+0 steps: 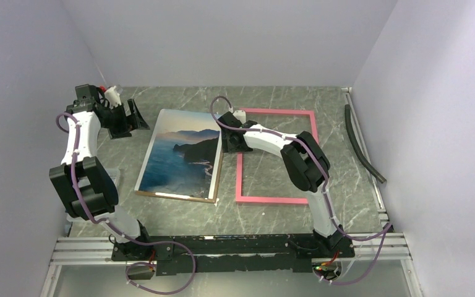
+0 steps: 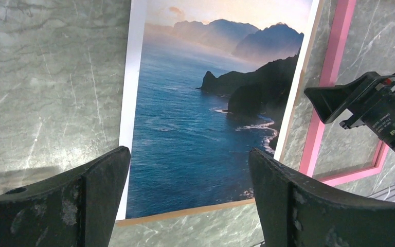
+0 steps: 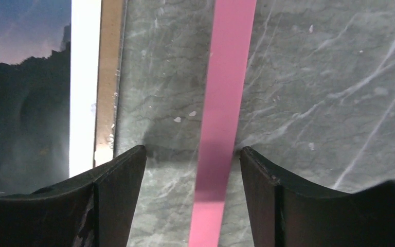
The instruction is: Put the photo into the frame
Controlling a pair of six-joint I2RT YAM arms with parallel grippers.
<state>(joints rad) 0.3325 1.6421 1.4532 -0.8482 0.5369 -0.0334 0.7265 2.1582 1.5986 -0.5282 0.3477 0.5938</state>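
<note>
While photo [image 1: 182,154] lies flat, R gripper [image 3: 191,154] straddles frame [image 3: 226,77] edge.

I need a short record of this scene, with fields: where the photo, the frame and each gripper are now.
photo: face up on a brown board, beside the frame
frame: flat on the table, pink side up, no photo in it
left gripper: open, holding nothing, on the photo's side away from the frame
right gripper: open, one jaw on either side of the frame bar nearest the photo
task state: photo not yet in frame
</note>
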